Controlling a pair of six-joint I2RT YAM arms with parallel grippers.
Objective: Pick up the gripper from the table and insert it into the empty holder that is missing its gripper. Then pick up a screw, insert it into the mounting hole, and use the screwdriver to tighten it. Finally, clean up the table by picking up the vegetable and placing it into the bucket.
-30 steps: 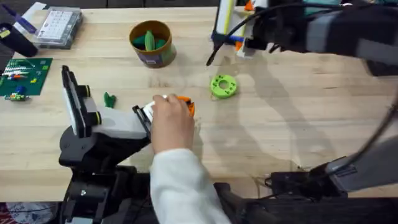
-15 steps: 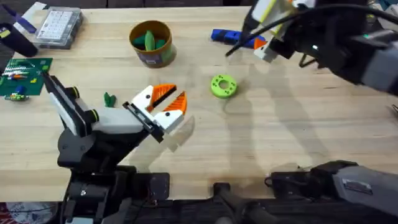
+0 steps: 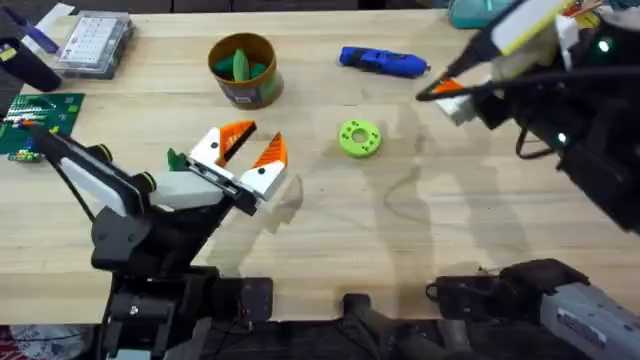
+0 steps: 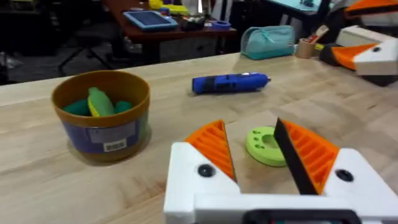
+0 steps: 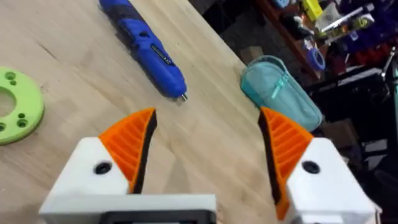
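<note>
The blue screwdriver [image 3: 385, 61] lies on its side at the back of the table, also in the left wrist view [image 4: 230, 83] and the right wrist view [image 5: 149, 50]. The mustard-yellow bucket [image 3: 243, 68] [image 4: 102, 115] stands at the back left with green pieces inside. The small dark-green vegetable [image 3: 176, 158] lies on the wood beside my left arm's wrist. My left gripper [image 3: 255, 142] [image 4: 252, 152], white with orange pads, is open and empty, pointing toward the bucket and screwdriver. My right gripper [image 3: 452, 98] [image 5: 208, 140] is raised to the right of the screwdriver, open and empty. A screw is out of view.
A lime-green ring [image 3: 360, 138] [image 4: 267, 144] [image 5: 15, 106] lies mid-table. A clear parts box [image 3: 95, 42] and a green circuit board [image 3: 35, 122] sit at the far left. A teal pouch [image 5: 280, 93] lies at the table's back edge, right of the middle.
A person's hand that was on my left gripper has withdrawn. The left gripper now shows open and has shifted left. My right arm swung right, uncovering the screwdriver.
</note>
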